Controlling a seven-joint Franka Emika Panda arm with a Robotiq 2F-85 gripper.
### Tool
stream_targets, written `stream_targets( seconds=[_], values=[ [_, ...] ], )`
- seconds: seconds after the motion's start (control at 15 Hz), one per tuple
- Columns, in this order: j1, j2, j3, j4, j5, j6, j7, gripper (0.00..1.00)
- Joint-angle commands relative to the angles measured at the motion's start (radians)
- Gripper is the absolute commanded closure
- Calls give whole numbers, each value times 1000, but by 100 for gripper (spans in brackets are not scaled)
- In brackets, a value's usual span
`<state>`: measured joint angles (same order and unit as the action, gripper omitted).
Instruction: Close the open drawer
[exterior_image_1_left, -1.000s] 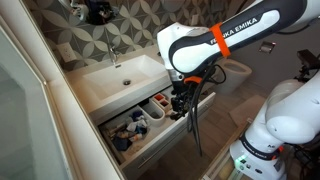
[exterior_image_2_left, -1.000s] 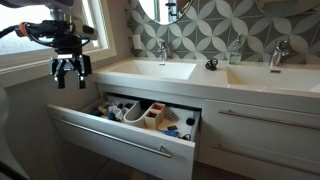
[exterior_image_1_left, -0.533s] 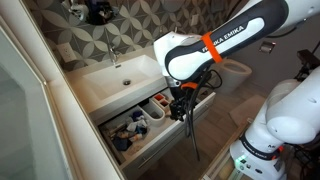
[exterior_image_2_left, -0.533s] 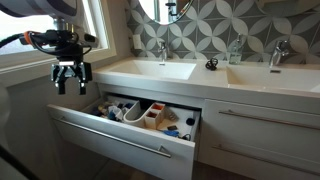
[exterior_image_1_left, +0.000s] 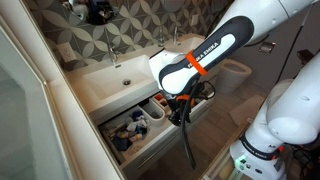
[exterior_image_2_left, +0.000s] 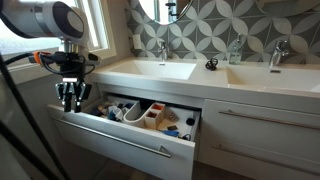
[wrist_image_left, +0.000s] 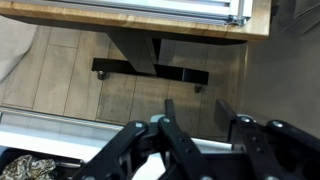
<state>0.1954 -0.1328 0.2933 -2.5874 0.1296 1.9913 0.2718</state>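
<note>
The drawer (exterior_image_2_left: 120, 140) stands pulled out under the sink in both exterior views, with white divider trays and small toiletries inside and a long bar along its pale front (exterior_image_1_left: 155, 148). My gripper (exterior_image_2_left: 69, 104) points down at the drawer's end by the window, just over its front corner. In an exterior view the gripper (exterior_image_1_left: 183, 116) hangs at the drawer's front edge. In the wrist view the gripper (wrist_image_left: 195, 108) shows two dark fingers (wrist_image_left: 170, 112) standing apart with only floor between them. A white strip that looks like the drawer's edge (wrist_image_left: 60, 148) runs below.
The white sink basin (exterior_image_2_left: 160, 70) with its faucet (exterior_image_2_left: 160, 47) sits right above the drawer. A shut drawer front (exterior_image_2_left: 265, 120) lies beside it. A toilet (exterior_image_1_left: 236, 72) and the robot's white base (exterior_image_1_left: 285, 125) stand behind the arm. A dark wheeled stand foot (wrist_image_left: 150, 72) rests on the wooden floor.
The gripper has come down from level with the counter to the drawer's front corner. Its fingers have drawn closer together.
</note>
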Motion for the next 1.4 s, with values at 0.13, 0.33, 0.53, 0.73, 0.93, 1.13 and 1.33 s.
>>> stream_targets(
  seconds=[0.13, 0.33, 0.53, 0.73, 0.93, 1.13, 1.33],
  values=[
    [26, 152, -10, 54, -3, 30, -5, 99],
    [31, 205, -13, 77, -21, 49, 12, 100],
    [37, 254, -18, 91, -45, 120, 24, 100],
    [42, 297, -27, 102, -56, 193, 36, 100],
    [45, 328, -37, 111, -54, 250, 61, 100],
    [53, 342, -49, 112, -62, 300, 104, 100],
    [70, 356, -66, 115, -104, 338, 167, 100]
  ],
)
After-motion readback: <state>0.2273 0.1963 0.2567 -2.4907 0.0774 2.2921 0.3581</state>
